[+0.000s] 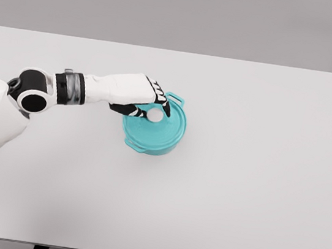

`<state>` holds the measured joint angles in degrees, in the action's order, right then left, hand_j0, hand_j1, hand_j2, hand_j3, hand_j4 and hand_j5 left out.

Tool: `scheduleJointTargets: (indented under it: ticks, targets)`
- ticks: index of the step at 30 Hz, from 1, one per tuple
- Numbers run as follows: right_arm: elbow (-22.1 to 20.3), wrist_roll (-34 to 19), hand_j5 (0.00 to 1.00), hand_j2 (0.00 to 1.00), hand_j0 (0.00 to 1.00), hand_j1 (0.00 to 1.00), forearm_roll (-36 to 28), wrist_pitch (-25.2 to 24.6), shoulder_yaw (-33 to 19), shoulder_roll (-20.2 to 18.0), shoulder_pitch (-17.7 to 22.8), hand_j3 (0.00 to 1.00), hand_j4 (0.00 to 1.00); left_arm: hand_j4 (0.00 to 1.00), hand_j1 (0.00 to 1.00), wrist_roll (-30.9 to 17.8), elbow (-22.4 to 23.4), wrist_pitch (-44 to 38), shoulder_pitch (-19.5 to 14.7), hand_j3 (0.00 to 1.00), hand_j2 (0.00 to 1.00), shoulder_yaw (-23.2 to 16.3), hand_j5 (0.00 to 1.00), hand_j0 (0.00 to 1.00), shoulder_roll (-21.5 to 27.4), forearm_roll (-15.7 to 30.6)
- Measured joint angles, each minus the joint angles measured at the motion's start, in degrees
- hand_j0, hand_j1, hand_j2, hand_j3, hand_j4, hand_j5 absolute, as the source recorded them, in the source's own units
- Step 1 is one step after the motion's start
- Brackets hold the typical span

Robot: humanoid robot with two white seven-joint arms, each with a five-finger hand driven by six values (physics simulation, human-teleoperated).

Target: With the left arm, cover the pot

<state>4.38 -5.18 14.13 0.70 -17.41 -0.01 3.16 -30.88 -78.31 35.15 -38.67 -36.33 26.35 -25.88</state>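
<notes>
A teal pot (142, 148) stands on the white table (256, 187) a little left of the middle. Its teal lid (165, 130) lies flat on top and closes it, with a white knob (155, 115) at the lid's centre. My left hand (148, 110) reaches in from the left and rests over the lid's left part. Its dark fingertips (166, 108) curl round the right side of the knob and the thumb sits on the left side. One pot handle (176, 98) shows behind the fingers. No right arm shows in the head view.
The table's far edge runs across the top of the picture and its near edge along the bottom. My left forearm (66, 89) lies low over the table's left part.
</notes>
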Motion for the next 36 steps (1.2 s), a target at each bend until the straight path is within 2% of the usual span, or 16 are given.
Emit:
scheduleJointTargets:
  ticks: [14,21,23,24,26,27,29,31,36]
  targets:
    - [0.0,0.0,1.00,1.00,1.00,1.00,0.0,0.0,0.0,0.0,0.0,1.00,1.00,0.66,0.66,0.0,-0.1,0.0,-0.1,0.66,0.66,0.5,0.66,0.66,0.4,0.2]
    - [0.0,0.0,1.00,1.00,1.00,1.00,0.0,0.0,0.0,0.0,0.0,1.00,1.00,0.69,0.69,0.0,-0.6,0.0,-0.3,0.69,0.69,2.9,0.69,0.69,1.2,0.6]
    - [0.0,0.0,1.00,1.00,1.00,1.00,0.0,0.0,0.0,0.0,0.0,1.00,1.00,0.69,0.69,0.0,-2.0,0.0,-0.1,0.69,0.69,5.6,0.69,0.69,3.3,0.8]
    - [0.0,0.0,1.00,1.00,1.00,1.00,0.0,0.0,0.0,0.0,0.0,1.00,1.00,0.73,0.73,0.0,-3.0,0.0,0.5,0.73,0.73,7.5,0.73,0.73,4.7,1.4]
    - [0.0,0.0,1.00,1.00,1.00,1.00,0.0,0.0,0.0,0.0,0.0,1.00,1.00,0.88,0.88,0.0,-5.2,0.0,1.4,0.88,0.88,11.0,0.88,0.88,9.4,4.1]
    - [0.0,0.0,1.00,1.00,1.00,1.00,0.0,0.0,0.0,0.0,0.0,1.00,1.00,1.00,1.00,0.0,-6.1,0.0,2.2,1.00,1.00,12.1,1.00,1.00,12.1,5.7]
    - [0.0,0.0,1.00,1.00,1.00,1.00,0.0,0.0,0.0,0.0,0.0,1.00,1.00,1.00,1.00,0.0,-7.2,0.0,3.4,1.00,1.00,13.6,1.00,1.00,16.5,8.6]
    - [0.0,0.0,1.00,1.00,1.00,1.00,0.0,0.0,0.0,0.0,0.0,1.00,1.00,1.00,1.00,0.0,-7.7,0.0,6.8,1.00,1.00,14.4,1.00,1.00,19.7,10.2]
    - [0.0,0.0,1.00,1.00,1.00,1.00,0.0,0.0,0.0,0.0,0.0,1.00,1.00,1.00,1.00,-0.2,-7.8,0.0,8.5,1.00,1.00,15.0,1.00,1.00,22.9,11.5]
